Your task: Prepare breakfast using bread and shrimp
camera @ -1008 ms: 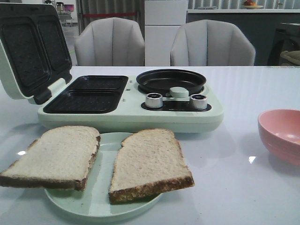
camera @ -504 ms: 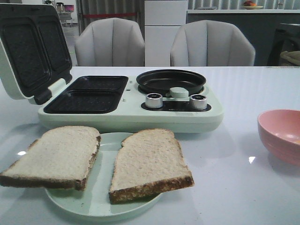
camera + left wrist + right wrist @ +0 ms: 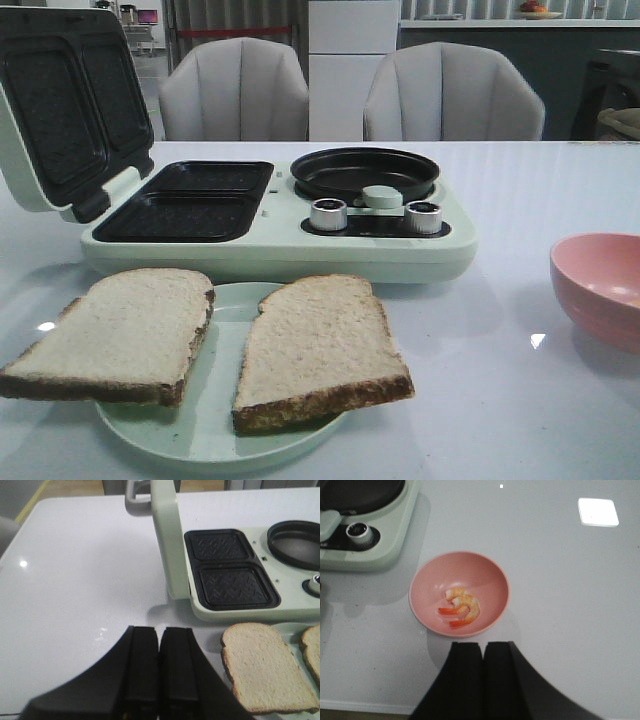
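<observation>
Checking for brands or labels, you will find no readable writing on any item.

Left gripper (image 3: 159, 675): low centre of the left wrist view, 2 black fingers pressed together, holding nothing, hanging over bare white table (image 3: 85, 580).

Right gripper (image 3: 482, 680): low centre of the right wrist view, fingers likewise together, empty.

Bread (image 3: 318, 348): 2 slices lying flat side by side on a pale green plate (image 3: 222, 440), lower left of the front view. In the left wrist view the nearer slice (image 3: 265, 667) sits just right of the left gripper, apart from it.

Shrimp (image 3: 461, 607): you see what looks like 2 curled pieces with orange-red tails in a pink bowl (image 3: 492, 577), just above the right gripper in that view, not touched.

Breakfast maker (image 3: 280, 245): pale green, lid (image 3: 60, 100) open, 2 dark sandwich plates (image 3: 190, 200), round pan (image 3: 365, 172), 2 knobs (image 3: 328, 214), behind the plate.
</observation>
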Action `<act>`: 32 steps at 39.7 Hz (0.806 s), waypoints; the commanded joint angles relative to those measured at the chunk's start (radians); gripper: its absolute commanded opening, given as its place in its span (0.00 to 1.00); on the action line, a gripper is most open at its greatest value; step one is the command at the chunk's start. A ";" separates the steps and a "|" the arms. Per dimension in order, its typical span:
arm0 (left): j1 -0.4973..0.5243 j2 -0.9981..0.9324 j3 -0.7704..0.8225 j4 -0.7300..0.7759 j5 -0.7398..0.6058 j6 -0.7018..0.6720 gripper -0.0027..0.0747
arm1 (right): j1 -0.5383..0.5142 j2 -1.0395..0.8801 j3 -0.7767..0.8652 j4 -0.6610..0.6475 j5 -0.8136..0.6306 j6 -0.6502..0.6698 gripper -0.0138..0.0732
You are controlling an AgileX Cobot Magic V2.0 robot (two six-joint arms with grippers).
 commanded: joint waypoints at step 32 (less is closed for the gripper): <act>-0.235 0.130 -0.008 -0.030 -0.106 0.287 0.76 | 0.002 0.024 -0.014 -0.007 -0.106 -0.005 0.75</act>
